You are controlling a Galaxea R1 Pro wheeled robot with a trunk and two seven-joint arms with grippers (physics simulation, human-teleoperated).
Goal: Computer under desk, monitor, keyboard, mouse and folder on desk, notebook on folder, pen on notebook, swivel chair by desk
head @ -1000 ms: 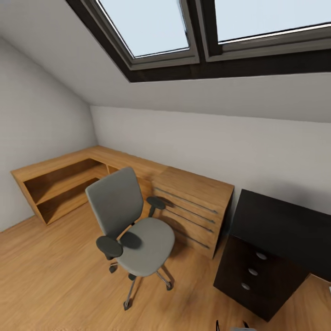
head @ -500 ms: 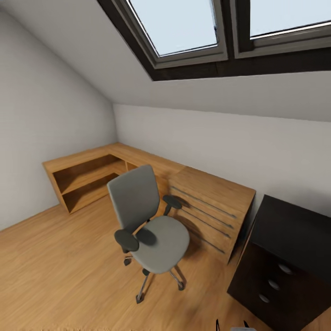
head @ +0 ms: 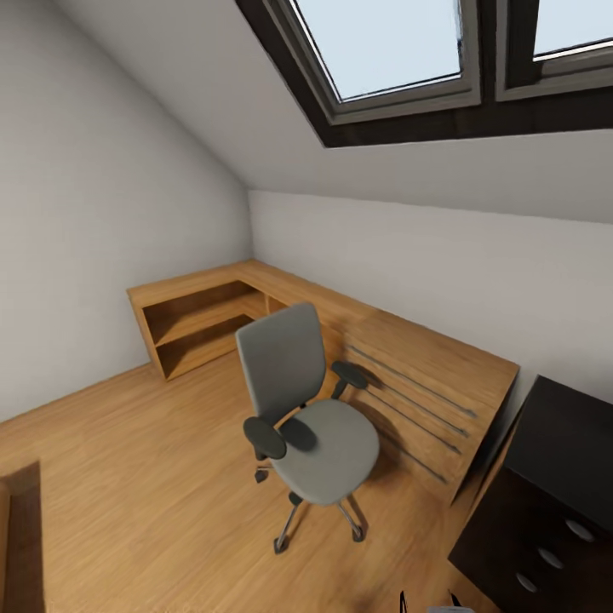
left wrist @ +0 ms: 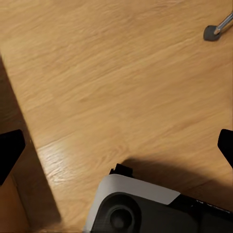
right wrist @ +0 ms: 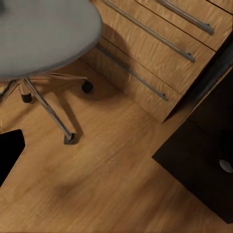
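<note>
Grey swivel chair (head: 311, 417) faced the head camera; its castor (right wrist: 70, 139) appeared at the right wrist. View had panned left. Claw states: left open, right cannot tell.

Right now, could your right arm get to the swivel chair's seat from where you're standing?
Probably yes. The swivel chair stands out on open wooden floor with nothing between, and it looks close enough to reach from here.

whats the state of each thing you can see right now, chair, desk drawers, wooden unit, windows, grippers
swivel chair: upright on the floor, seat bare, standing in front of the wooden unit
desk: drawers shut
wooden drawer unit: drawers shut
wooden shelf unit: open-fronted, shelves bare
skylight windows: closed
left gripper: open
right gripper: cannot tell
</note>
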